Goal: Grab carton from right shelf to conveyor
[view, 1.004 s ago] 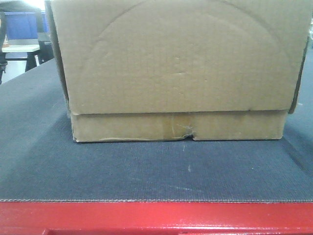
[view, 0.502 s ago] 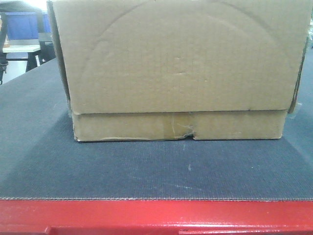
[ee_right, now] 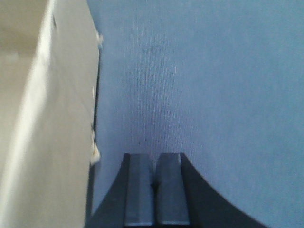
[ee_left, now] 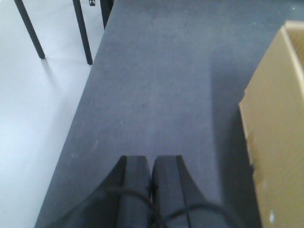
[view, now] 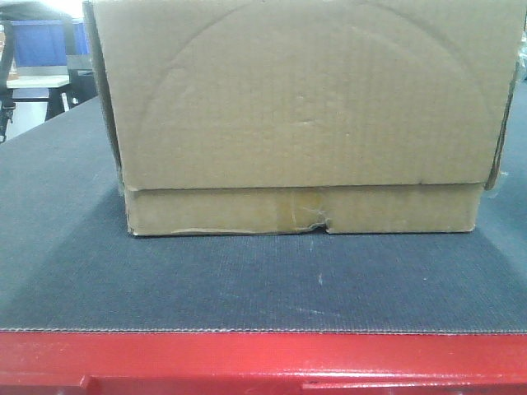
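The brown carton (view: 300, 115) rests flat on the dark grey conveyor belt (view: 263, 280), behind the red frame edge (view: 263, 362). Its wide upper panel carries an arc crease, and clear tape crosses the lower strip. In the left wrist view my left gripper (ee_left: 151, 159) is shut and empty above the belt (ee_left: 152, 85), apart from the carton's left side (ee_left: 278, 133). In the right wrist view my right gripper (ee_right: 154, 156) is shut and empty, just right of the carton's right side (ee_right: 47, 133). Neither gripper shows in the front view. The shelf is out of view.
Blue bins (view: 37, 41) and a table with dark legs stand far back left. In the left wrist view the belt's left edge drops to a pale floor (ee_left: 33, 118) with black legs (ee_left: 81, 31).
The carton has shifted slightly right and up in the front view, and a little more of the red frame shows at the bottom.
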Robot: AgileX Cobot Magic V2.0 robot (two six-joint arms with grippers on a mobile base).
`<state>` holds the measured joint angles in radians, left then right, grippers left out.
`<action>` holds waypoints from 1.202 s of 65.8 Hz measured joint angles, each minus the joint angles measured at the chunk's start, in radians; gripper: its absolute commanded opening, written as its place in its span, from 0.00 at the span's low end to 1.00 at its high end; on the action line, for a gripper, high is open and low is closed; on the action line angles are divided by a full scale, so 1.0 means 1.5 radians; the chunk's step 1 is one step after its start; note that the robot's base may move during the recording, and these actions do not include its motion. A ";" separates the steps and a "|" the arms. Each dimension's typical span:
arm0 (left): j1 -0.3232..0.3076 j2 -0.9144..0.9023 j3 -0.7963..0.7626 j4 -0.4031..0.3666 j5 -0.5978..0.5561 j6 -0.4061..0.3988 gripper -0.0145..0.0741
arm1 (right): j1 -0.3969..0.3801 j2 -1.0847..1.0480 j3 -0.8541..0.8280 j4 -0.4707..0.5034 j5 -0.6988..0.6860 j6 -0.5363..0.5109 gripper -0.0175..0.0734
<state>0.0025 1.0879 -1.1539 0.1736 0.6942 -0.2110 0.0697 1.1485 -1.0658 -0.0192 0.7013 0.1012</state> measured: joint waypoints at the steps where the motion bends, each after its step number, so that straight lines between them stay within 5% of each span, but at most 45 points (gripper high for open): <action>1: 0.000 -0.010 0.018 0.000 -0.011 0.000 0.17 | 0.000 -0.008 0.014 0.000 -0.006 0.000 0.12; 31: 0.002 -0.392 0.467 0.000 -0.249 0.001 0.17 | 0.000 -0.370 0.385 0.000 -0.218 -0.021 0.12; 54: 0.002 -0.577 0.504 0.000 -0.292 0.001 0.17 | 0.000 -0.663 0.450 0.000 -0.250 -0.027 0.12; 79: 0.002 -0.586 0.506 0.000 -0.292 0.001 0.17 | 0.000 -0.698 0.451 0.000 -0.258 -0.027 0.12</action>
<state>0.0061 0.2093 -0.3953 0.1736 0.2554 -0.2089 0.0697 0.1018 -0.3887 -0.0192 0.3139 0.0605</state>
